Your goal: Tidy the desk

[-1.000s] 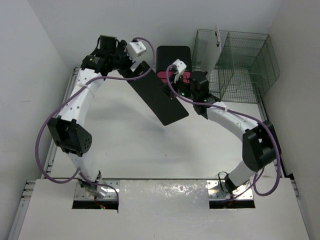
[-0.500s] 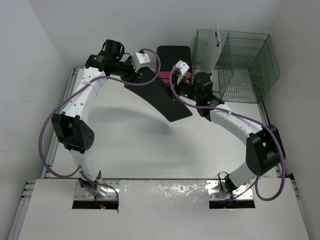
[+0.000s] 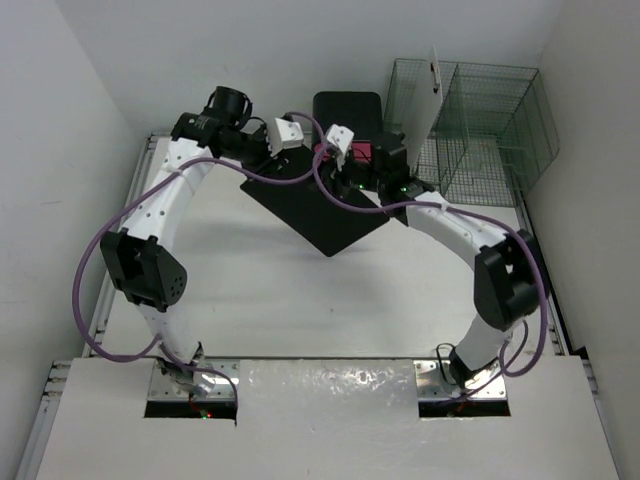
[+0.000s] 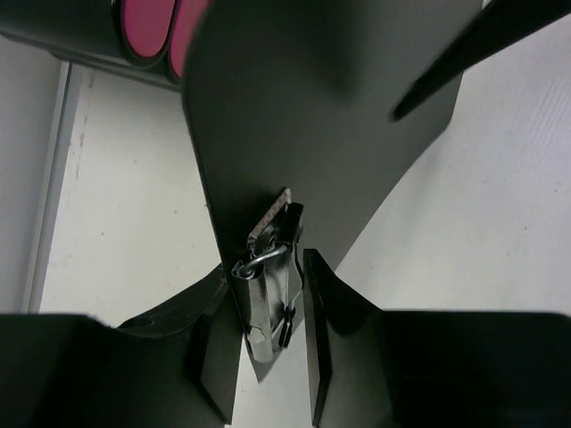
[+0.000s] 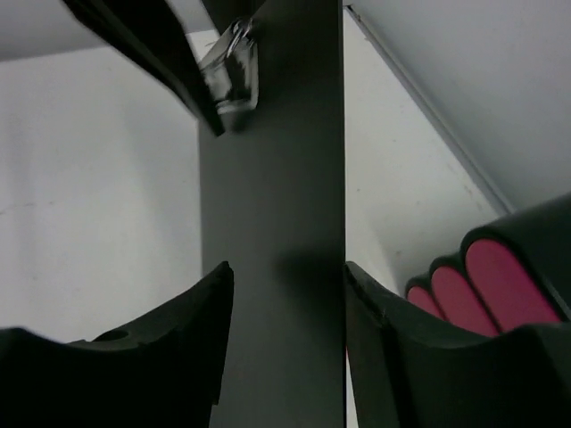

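- Left tool [image 4: 266, 267] is closed narrow on the clip end of the clipboard [image 3: 325, 215]. Its two dark fingers [image 4: 219, 357] sit tight on either side of the metal clip [image 4: 268, 294].
- Right tool [image 5: 287, 267] has its fingers [image 5: 393, 348] set fairly wide, with a strip of the black board running between them. I cannot tell whether they press on the board or only straddle it.
- White table [image 3: 250, 290] fills the middle of the top view between the pale walls. Thin metal rails [image 3: 98, 300] run along its sides, and both arm bases are at its near edge.
- At the far right corner of the table stands a wire basket [image 3: 490, 140] with several compartments. It is just beyond the right arm's wrist.
- Over the far middle of the table, the clipboard is turned diagonally. Its clip end is toward the far left, and its free corner points toward the near side.
- Behind the clipboard, against the back wall, is the black drawer unit [image 3: 347, 108]. Its rounded pink fronts [image 5: 500, 276] show just beside the right tool in the right wrist view.
- Upright in the left part of the wire basket stands a white card [image 3: 434, 85], leaning slightly.
- Both tools meet at the far side of the clipboard, the left on the clip and the right further along the board near the drawer unit.
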Controlling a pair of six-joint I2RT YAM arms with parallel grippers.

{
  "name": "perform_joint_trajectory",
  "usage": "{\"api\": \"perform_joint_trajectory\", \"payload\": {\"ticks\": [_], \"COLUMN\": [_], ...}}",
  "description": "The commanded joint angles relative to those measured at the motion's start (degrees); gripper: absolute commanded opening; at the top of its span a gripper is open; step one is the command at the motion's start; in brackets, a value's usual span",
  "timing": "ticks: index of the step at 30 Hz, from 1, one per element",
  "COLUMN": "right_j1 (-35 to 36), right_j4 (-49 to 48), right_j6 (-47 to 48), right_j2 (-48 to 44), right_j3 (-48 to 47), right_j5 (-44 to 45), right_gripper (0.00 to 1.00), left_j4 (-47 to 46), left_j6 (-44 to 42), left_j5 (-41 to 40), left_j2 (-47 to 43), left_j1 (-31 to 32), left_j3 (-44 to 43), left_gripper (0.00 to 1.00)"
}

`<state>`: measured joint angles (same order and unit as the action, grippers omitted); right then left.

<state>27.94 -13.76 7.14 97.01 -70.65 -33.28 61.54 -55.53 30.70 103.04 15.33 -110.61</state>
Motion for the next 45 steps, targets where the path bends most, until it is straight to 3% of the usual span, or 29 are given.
{"api": "perform_joint_trajectory", "payload": {"ticks": [1, 2, 6, 9, 13, 15, 16, 18, 19, 20, 26, 28, 33, 38, 39, 45], "right_j1": [0.4, 0.5, 0.6, 0.7, 0.7, 0.7, 0.6, 0.6, 0.6, 0.6, 0.4, 0.2, -0.6, -1.4, -2.0, -4.2], "right_j4": [3.9, 4.4, 8.0, 6.7, 1.7, -0.5, -0.8, -1.6, -2.0, -3.1, -4.9, -3.6, -1.4, -1.7, -1.4, -4.0], "right_j6": [6.1, 5.9, 4.0, 3.1, 2.0, 0.9, 0.6, -0.1, -0.1, -0.5, -0.7, -0.7, -0.9, -4.7, -6.1, -11.1], "right_j2": [3.6, 4.8, 11.1, 11.7, 9.0, 6.7, 5.9, 4.2, 2.2, 1.2, -6.1, -8.2, -12.8, -14.3, -13.3, -11.3], "right_j3": [-8.8, -10.4, -17.4, -15.9, -10.6, -7.9, -7.2, -4.9, -3.9, -1.8, 3.2, 2.9, 1.7, -3.1, -8.3, -14.1], "right_j5": [-3.7, -4.2, -4.8, -5.7, -6.8, -5.5, -4.8, -3.3, -1.5, -0.5, 8.0, 10.2, 13.4, 16.2, 17.5, 19.6], "right_gripper": [0.5, 0.5, 0.3, 0.0, 0.0, 0.0, 0.0, 0.0, 0.0, 0.0, 0.0, 0.0, 0.0, 0.0, 0.0, 0.0], "left_j4": [0.7, 0.7, 0.3, -0.1, -3.1, -4.1, -4.9, -6.0, -6.9, -7.4, -10.6, -10.9, -16.4, -20.8, -21.1, -21.5], "left_j6": [-3.2, -3.2, -2.6, -2.0, 1.0, 3.6, 4.3, 7.4, 8.6, 11.2, 21.6, 25.2, 32.7, 33.6, 33.8, 34.0], "left_j5": [2.4, 2.1, 1.4, 0.8, -3.1, -5.2, -7.2, -9.7, -12.1, -13.6, -23.0, -23.1, -18.5, -19.9, -19.2, -19.1], "left_j2": [-3.4, -3.2, -3.2, -3.2, -2.7, -2.5, -2.5, -2.8, -3.3, -3.5, -7.9, -9.5, -14.0, -16.9, -17.2, -17.4], "left_j1": [2.1, 2.4, 2.9, 3.0, 3.0, 3.0, 2.9, 3.0, 3.0, 3.0, 1.1, -0.6, -12.0, -13.9, -13.8, -13.9], "left_j3": [-0.8, -0.8, -0.9, -0.8, -0.7, -0.7, -0.7, -0.6, -0.6, -0.5, -0.5, -0.9, 3.5, 12.5, 13.5, 13.9], "left_gripper": [0.0, 0.0, 0.0, 0.0, 0.03, 0.22, 0.45, 0.64, 0.83, 0.97, 1.0, 1.0, 1.0, 0.99, 1.0, 0.99]}}
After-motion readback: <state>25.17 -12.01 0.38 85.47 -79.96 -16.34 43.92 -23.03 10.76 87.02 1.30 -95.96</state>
